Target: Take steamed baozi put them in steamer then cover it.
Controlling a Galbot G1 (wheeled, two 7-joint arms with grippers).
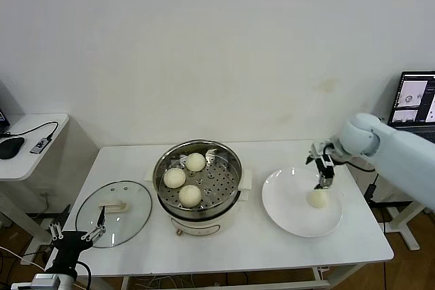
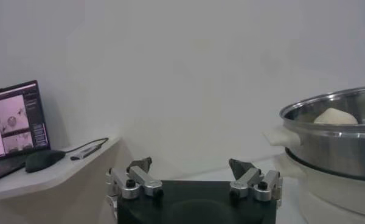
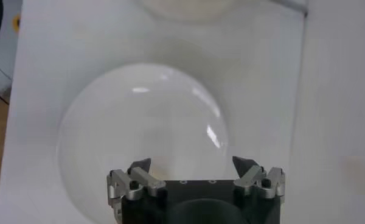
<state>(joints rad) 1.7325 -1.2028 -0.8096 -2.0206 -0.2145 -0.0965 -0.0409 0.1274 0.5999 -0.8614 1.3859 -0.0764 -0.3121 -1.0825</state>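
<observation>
Left gripper [image 1: 76, 238] parked raised by the table's front-left corner, jaws wide, empty; steamer [image 1: 197, 180] holds three baozi, cover [image 1: 113, 212] lies beside it. On the plate [image 1: 289, 212] sits the last baozi [image 1: 317, 198]; right gripper [image 1: 325, 173] well above it, spread wide, empty; best to descend centred, close gently.

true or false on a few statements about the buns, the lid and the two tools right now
1. Three baozi lie in the steamer. True.
2. The cover sits on the steamer. False: it lies on the table, on the robot's left of the pot.
3. The right tool is open above the last baozi on the white plate. True.
4. The left tool grips the cover's handle. False: it is open, holding nothing, near the cover's edge.
5. The plate holds two buns. False: one.
</observation>
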